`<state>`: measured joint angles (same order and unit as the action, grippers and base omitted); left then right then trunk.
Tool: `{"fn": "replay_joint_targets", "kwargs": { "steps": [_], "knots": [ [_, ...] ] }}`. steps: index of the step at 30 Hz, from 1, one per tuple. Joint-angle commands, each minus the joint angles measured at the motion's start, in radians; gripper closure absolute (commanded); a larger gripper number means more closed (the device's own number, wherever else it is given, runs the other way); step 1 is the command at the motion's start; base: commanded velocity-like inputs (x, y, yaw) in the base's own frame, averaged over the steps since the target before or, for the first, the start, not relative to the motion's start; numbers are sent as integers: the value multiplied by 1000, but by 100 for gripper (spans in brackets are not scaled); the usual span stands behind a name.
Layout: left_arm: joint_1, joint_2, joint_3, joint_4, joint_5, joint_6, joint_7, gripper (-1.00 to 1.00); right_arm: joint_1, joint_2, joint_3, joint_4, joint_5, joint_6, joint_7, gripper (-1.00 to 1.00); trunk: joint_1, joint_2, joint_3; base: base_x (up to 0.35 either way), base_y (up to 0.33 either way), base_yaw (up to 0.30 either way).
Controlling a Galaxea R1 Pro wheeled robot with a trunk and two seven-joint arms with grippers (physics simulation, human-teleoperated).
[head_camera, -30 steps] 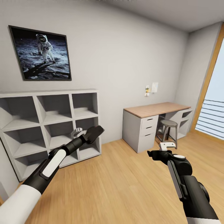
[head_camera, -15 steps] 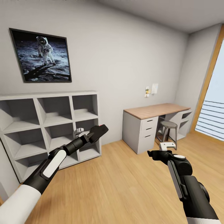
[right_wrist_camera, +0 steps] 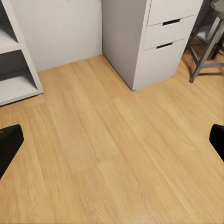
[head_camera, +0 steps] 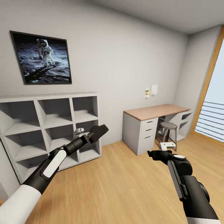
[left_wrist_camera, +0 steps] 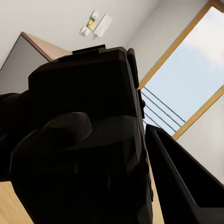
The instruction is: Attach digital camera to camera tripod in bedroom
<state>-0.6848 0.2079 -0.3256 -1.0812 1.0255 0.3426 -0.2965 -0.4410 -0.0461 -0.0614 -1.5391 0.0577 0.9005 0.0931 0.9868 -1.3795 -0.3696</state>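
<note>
Grey cubby shelves (head_camera: 46, 124), moon poster (head_camera: 42, 59), wooden-topped desk (head_camera: 155, 111), stool (head_camera: 168, 126), plank floor (head_camera: 118, 186).

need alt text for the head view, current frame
The left gripper holds a black camera up in front of white cubby shelves; the right gripper is open over bare wood floor. Behind are a framed astronaut photo, a desk with drawers and a stool, and a window at right.

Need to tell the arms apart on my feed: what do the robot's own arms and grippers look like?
Both arms have white upper shells, black jointed forearms and a long grey-white inlay panel. The left gripper is black. The right gripper has a small white bracket on a black wrist with a round grey cap; its fingertips are black.
</note>
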Motion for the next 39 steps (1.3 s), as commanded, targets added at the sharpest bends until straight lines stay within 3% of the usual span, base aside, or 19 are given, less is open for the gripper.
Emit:
{"fn": "replay_joint_targets", "kwargs": {
  "steps": [1, 31, 35, 39],
  "knots": [
    [-1, 1, -1, 0, 8, 4, -1, 100, -1, 0, -1, -1, 7, 5, 9, -100, -4, 7, 2, 0, 0, 0],
    [-1, 0, 0, 0, 9, 7, 3, 100, -1, 0, -1, 0, -2, 0, 7, -100, -119, 217, 96, 0, 0, 0],
    [-1, -30, -1, 23, 11, 7, 30, 100, -1, -1, -3, 59, -2, -2, 2, -100, -134, 245, 109, 0, 0, 0],
    [-1, -58, -2, 99, -16, 8, 69, 100, -1, -1, -3, 172, -1, -29, 0, -100, -150, 273, 121, 0, 0, 0]
  ]
}}
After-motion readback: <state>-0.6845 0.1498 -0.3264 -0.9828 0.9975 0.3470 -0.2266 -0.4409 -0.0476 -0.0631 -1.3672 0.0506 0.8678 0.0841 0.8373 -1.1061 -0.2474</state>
